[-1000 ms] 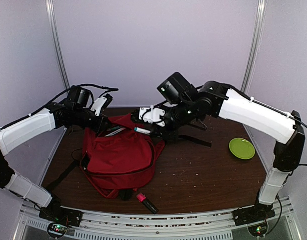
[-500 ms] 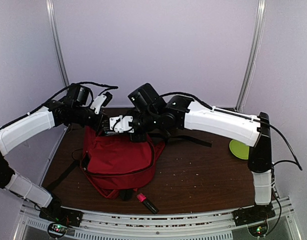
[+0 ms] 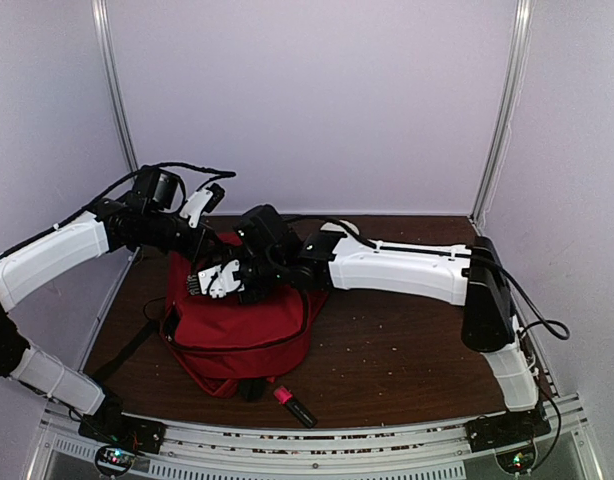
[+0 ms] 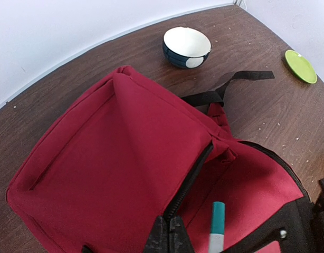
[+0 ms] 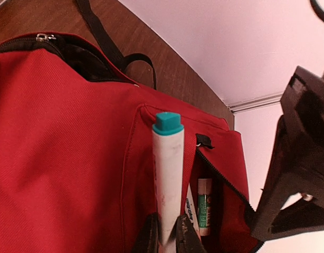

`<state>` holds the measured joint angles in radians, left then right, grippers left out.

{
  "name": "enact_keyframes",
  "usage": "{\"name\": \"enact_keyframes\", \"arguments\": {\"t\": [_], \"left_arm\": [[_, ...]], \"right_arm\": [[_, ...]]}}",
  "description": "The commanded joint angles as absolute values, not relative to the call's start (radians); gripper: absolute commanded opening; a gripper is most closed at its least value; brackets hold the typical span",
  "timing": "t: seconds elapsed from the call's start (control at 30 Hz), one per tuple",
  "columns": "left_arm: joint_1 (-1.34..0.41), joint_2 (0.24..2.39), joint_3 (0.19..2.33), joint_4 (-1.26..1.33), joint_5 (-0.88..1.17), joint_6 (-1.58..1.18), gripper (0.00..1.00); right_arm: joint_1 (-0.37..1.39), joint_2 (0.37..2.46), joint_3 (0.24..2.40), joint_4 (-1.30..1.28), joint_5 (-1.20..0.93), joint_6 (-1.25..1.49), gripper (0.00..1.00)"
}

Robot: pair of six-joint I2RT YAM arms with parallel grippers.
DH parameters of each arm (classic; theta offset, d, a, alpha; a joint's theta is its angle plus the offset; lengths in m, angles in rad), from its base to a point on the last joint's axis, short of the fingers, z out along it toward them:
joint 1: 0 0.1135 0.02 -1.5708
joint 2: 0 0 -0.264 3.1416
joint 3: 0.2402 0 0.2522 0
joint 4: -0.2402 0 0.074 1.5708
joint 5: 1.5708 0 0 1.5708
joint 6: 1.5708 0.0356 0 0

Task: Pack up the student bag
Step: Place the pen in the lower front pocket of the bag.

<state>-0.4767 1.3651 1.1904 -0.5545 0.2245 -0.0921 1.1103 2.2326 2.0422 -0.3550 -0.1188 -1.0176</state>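
red student bag lies left of centre on the table. left gripper pinches its zipper edge, right gripper clamps a teal-capped marker over the pocket. two pens are inside; pink highlighter lies unpacked.

The pincer is pinched closed on the black zipper edge of the red backpack, which fills most of the view. Just right of it, a teal-capped marker points over the open mouth. On the table beyond the bag sit a white bowl and, off to the right, a green plate.
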Motion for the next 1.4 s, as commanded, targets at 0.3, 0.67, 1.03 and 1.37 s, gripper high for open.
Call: {"name": "enact_keyframes", "arguments": {"t": [0.3,0.67,1.03,1.37], "left_arm": [[-0.47,1.318,1.23,-0.557,0.263,-0.091,0.0],[-0.469,1.319,1.232,-0.571,0.263,-0.08,0.0],[-0.47,1.328,1.228,-0.574,0.279,-0.079,0.0],[-0.471,1.325,1.233,-0.578,0.277,-0.08,0.0]], "right_arm": [[1.077,2.394,2.105,-0.168,0.051,-1.184,0.11],[1.019,2.434,2.121,-0.091,0.163,-1.152,0.09],[1.021,2.437,2.131,-0.027,0.211,-1.065,0.17],[1.023,2.467,2.173,-0.104,0.214,-1.064,0.52]]}}
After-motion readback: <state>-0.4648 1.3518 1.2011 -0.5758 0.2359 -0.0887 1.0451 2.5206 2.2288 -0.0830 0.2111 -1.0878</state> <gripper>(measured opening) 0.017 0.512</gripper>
